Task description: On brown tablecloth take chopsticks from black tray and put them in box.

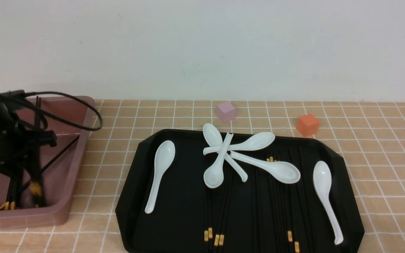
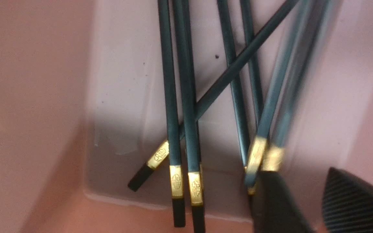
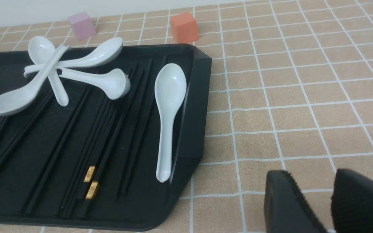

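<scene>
Several chopsticks lie in my box at the left of the front view; more wait in the black tray, lower centre. My left gripper is spread over the box, likely so dropped sticks land inside.

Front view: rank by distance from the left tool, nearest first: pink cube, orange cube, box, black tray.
1. Box: left side, directly under the left tool.
2. Black tray: centre, just right of the box.
3. Pink cube: beyond the tray's far edge.
4. Orange cube: also beyond the tray, farther right.
</scene>
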Motion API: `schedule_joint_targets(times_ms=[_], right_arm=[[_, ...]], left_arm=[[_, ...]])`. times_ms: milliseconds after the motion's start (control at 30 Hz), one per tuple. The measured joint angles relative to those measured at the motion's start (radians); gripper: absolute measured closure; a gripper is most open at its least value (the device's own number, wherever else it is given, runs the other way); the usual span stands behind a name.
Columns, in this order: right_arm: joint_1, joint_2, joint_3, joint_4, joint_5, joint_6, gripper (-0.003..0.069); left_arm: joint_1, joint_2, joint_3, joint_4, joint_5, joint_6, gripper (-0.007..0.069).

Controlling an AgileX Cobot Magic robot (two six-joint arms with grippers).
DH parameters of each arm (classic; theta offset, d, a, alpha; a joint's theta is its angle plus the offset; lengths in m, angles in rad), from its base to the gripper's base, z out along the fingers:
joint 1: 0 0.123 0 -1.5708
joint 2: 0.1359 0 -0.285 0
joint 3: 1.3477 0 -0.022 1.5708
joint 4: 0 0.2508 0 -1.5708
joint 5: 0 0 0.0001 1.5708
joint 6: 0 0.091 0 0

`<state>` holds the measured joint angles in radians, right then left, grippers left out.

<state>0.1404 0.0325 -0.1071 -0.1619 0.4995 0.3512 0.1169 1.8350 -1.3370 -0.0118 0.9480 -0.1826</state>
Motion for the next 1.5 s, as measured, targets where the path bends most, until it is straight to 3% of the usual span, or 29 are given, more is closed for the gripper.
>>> schedule_joint_targets(times_ms=[100,267,567,767,1067,1333,1500], right_arm=[[0.0,0.0,0.0,0.0,0.0,0.0,0.0419],[0.0,0.0,0.0,0.0,0.0,0.0,0.0419],[0.0,0.0,0.0,0.0,0.0,0.0,0.0419],[0.0,0.0,0.0,0.0,0.0,0.0,0.0419],[0.0,0.0,0.0,0.0,0.0,0.0,0.0419],[0.0,0.0,0.0,0.0,0.0,0.0,0.0419],[0.0,0.0,0.0,0.0,0.0,0.0,0.0419]], left_arm=[[0.0,0.0,0.0,0.0,0.017,0.0,0.0291],[0.0,-0.031,0.0,0.0,0.093,0.0,0.0292],[0.0,-0.285,0.005,-0.083,0.227,0.09,0.0637],[0.0,-0.537,0.099,-0.224,0.213,0.203,0.0637],[0.0,-1.015,0.512,-0.481,0.076,0.427,0.0637],[0.0,-1.372,0.865,-0.704,-0.18,0.45,0.0637],[0.0,-1.479,0.959,-0.73,-0.22,0.45,0.0637]])
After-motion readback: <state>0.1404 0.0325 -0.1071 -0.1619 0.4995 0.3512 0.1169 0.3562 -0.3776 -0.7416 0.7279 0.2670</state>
